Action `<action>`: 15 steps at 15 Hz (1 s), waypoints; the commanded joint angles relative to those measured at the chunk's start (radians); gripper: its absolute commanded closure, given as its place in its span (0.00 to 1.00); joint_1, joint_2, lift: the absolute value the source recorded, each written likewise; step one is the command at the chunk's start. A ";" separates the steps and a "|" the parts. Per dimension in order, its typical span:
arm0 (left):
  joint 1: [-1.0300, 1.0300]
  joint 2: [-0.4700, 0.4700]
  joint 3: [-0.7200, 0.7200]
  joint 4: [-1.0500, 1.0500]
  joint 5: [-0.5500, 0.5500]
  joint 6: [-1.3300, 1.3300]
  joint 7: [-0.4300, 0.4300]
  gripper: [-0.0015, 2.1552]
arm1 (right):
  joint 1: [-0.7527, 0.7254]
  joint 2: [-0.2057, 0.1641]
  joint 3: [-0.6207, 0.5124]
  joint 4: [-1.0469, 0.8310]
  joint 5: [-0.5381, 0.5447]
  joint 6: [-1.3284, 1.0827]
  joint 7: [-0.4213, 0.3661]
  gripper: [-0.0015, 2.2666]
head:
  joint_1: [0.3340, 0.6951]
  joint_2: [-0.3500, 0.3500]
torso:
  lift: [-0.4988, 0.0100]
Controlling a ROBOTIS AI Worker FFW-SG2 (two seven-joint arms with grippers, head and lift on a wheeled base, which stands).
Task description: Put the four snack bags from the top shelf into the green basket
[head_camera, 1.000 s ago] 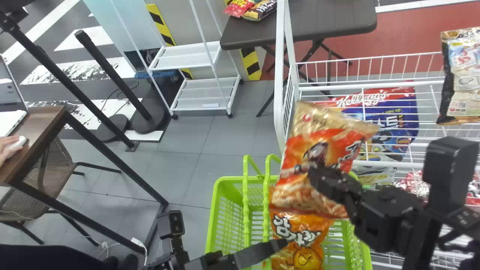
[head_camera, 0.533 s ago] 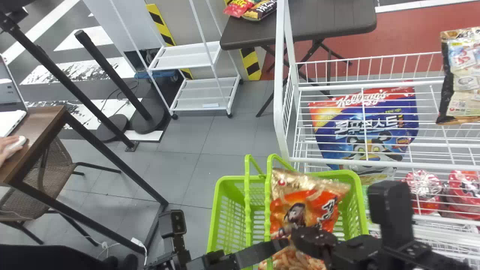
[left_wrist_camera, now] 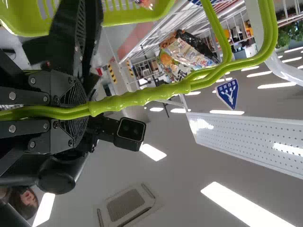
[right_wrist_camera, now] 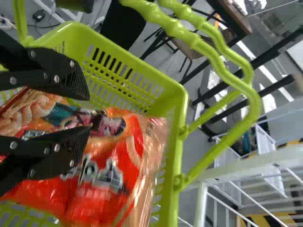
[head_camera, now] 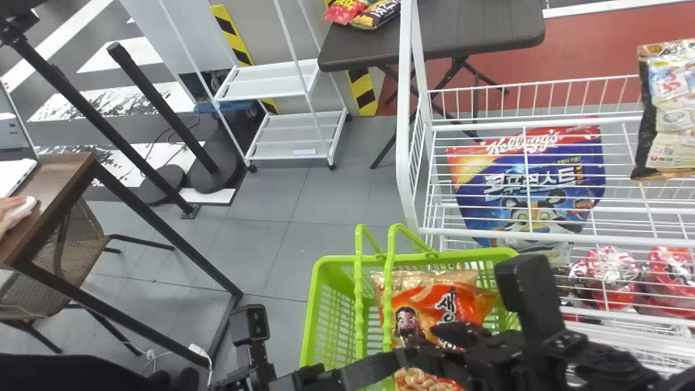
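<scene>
Lowered since the earlier frames, the orange snack bag (head_camera: 429, 296) is down inside the green basket (head_camera: 319, 282), where before it was held up beside the shelf, over the rim. With it, the right gripper (head_camera: 441, 343) has come down to basket level.

Basket: upright, held up just beside the white wire shelf (head_camera: 543, 238); both handles (head_camera: 387, 304) are raised. Contents: the orange bag, front face showing, its tan end towards the shelf side (anything beneath it is covered, so the count cannot be told). Shelf: a dark-and-tan snack bag (head_camera: 670, 108) rests at the upper level; a blue cereal bag (head_camera: 521, 184) lies behind the wires, with red packages (head_camera: 613, 277) near it.

Right arm: extended low over the basket. In its wrist view, the gripper (right_wrist_camera: 89, 118) has its fingers parted, one on either side of a gap, with the bag's printed face below them.

Left arm: at the basket's near side, its gripper (head_camera: 380, 365) clamped on the two handles, which run together between the fingers.
</scene>
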 commanded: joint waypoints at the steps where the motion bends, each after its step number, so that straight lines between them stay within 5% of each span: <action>1: 0.000 0.001 -0.002 0.000 0.002 0.000 0.000 1.00 | 0.036 -0.003 -0.105 -0.083 -0.025 -0.002 0.013 0.01 | 1.00 1.00 | 0.98; 6: 0.004 0.006 -0.001 -0.003 0.008 0.000 -0.005 1.00 | -0.077 0.002 -0.375 -0.060 0.032 -0.017 -0.003 0.02 | 1.00 0.97 | 0.98; 7: 0.006 0.006 0.001 -0.001 0.008 0.000 -0.006 1.00 | -0.116 0.004 -0.402 -0.026 0.066 -0.036 -0.013 0.02 | 1.00 0.81 | 0.98; 9: 0.006 0.006 0.001 -0.001 0.009 0.000 -0.008 1.00 | -0.201 0.005 -0.441 0.069 0.123 -0.094 -0.020 0.02 | 1.00 0.67 | 0.98; 15: 0.016 0.006 0.008 -0.001 0.015 -0.003 -0.017 1.00 | -0.439 0.005 -0.498 0.416 0.198 -0.241 -0.051 0.02 | 1.00 0.42 | 0.98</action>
